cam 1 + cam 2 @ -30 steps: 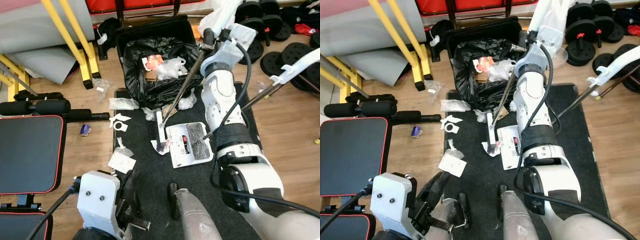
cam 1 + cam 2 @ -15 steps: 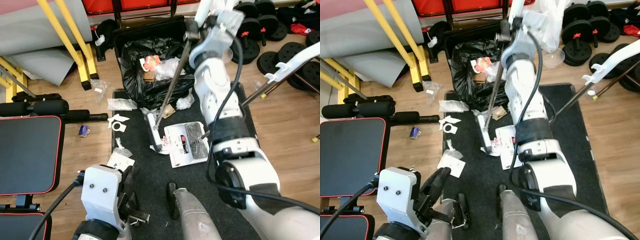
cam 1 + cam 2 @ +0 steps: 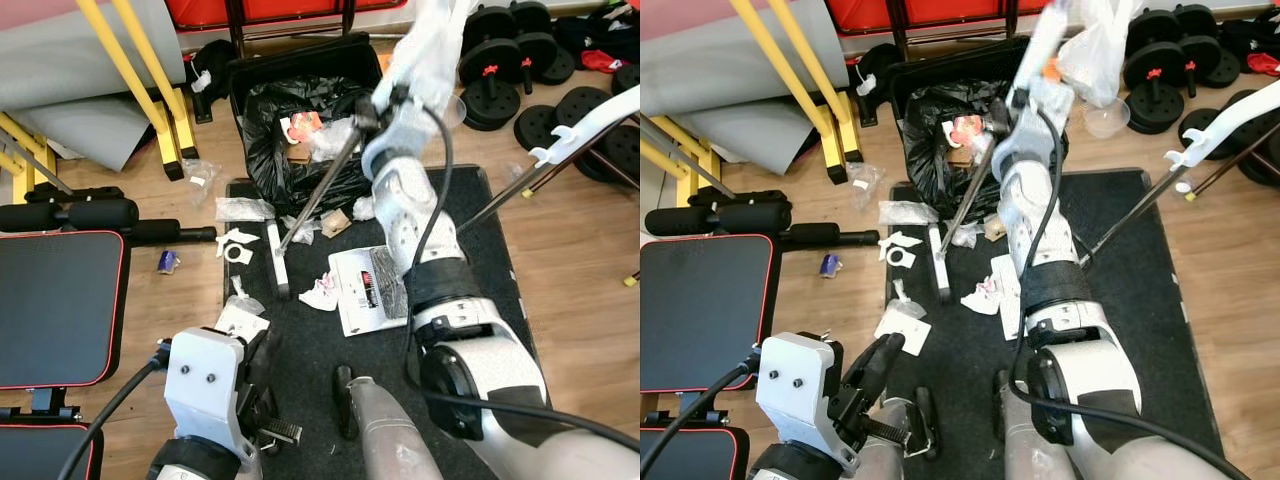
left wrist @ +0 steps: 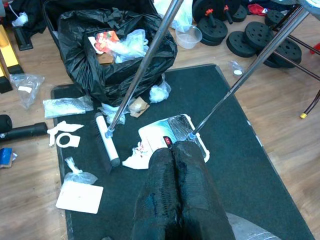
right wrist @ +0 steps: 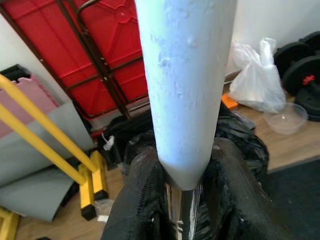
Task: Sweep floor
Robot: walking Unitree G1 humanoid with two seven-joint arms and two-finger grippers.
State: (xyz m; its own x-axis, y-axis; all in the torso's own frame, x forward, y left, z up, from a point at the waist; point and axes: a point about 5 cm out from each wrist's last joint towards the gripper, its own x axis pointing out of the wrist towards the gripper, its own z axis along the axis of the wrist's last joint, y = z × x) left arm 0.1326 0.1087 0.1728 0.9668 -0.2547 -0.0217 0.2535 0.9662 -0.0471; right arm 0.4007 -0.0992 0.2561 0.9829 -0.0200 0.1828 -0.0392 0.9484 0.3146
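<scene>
My right gripper (image 5: pixel 182 200) is shut on the broom's pale handle (image 5: pixel 185 90), held high over the black bin bag (image 3: pixel 300 150). From it the metal shaft slants down to the broom head (image 3: pixel 277 260), which rests on the left part of the black mat (image 3: pixel 300 350). A white dustpan (image 3: pixel 372 288) lies on the mat to the right of the head, and its long handle (image 3: pixel 590 110) leans up and away to the right. Crumpled pink-white paper (image 3: pixel 322 292) lies between the head and the pan. My left gripper (image 4: pixel 173 147) is shut and holds nothing, high over the mat, well short of the dustpan.
More litter lies about: a paper sheet (image 3: pixel 243 322) at the mat's left edge, white scraps (image 3: pixel 238 242) and a plastic wrapper (image 3: pixel 246 207). A black weight bench (image 3: pixel 60 300) stands left, yellow frame legs (image 3: pixel 150 80) behind it, and weight plates (image 3: pixel 500 70) at the back right.
My right arm swung left and drew the broom head from beside the dustpan to the left part of the mat. The crumpled paper stayed by the pan.
</scene>
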